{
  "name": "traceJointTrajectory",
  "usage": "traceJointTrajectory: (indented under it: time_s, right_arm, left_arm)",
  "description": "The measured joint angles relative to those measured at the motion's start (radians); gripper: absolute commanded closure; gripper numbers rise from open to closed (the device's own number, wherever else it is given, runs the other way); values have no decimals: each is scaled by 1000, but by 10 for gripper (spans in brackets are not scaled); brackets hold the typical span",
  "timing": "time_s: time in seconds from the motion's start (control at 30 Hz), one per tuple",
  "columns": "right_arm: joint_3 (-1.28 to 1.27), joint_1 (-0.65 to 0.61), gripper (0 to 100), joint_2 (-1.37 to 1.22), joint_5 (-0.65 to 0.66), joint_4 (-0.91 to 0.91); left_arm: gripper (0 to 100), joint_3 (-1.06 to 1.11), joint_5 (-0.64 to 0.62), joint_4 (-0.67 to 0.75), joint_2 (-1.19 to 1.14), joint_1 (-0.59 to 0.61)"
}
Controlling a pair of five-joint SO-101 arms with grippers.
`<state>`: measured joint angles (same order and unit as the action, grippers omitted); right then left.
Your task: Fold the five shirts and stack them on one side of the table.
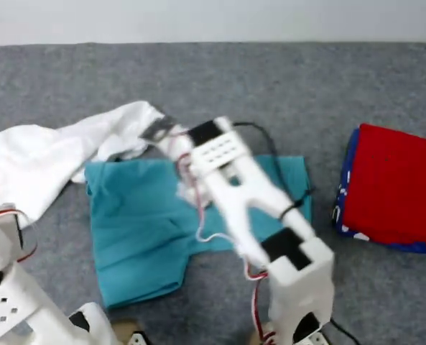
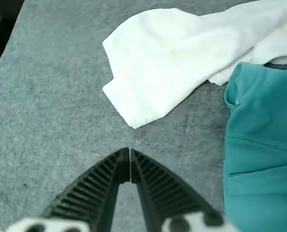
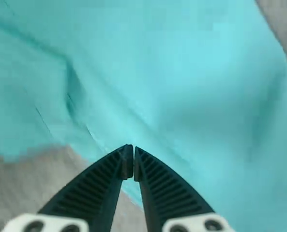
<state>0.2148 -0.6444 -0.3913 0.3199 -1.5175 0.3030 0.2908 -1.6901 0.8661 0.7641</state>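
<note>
Right arm base [image 1: 299, 287] sits closest, at 6 o'clock, with its links stretched toward table centre over the teal shirt [image 1: 141, 230]. Right gripper [image 3: 129, 157]: jaws pressed together, no cloth seen between them, tips above teal fabric near its edge. Left gripper [image 2: 129, 159]: jaws pressed together, empty, above bare grey table cover [image 1: 284, 79], near 9 o'clock. Teal shirt lies spread and rumpled at centre. White shirt [image 1: 33, 158] is crumpled at 10 o'clock, touching the teal shirt's 11 o'clock corner. Red shirt [image 1: 399, 183] is folded at 3 o'clock, stacked on a blue garment [image 1: 345, 194].
</note>
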Motion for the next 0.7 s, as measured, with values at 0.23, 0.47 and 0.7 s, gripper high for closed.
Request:
traceJointTrajectory:
  time_s: [0.23, 0.47, 0.7]
  right_arm:
    - [143, -126, 987, -153, -97, 25]
    - [334, -190, 864, -221, -117, -155]
    - [370, -210, 851, -292, -117, -206]
  left_arm:
    - [995, 0, 0, 0, 0, 26]
    - [995, 0, 0, 0, 0, 26]
    - [995, 18, 0, 0, 0, 26]
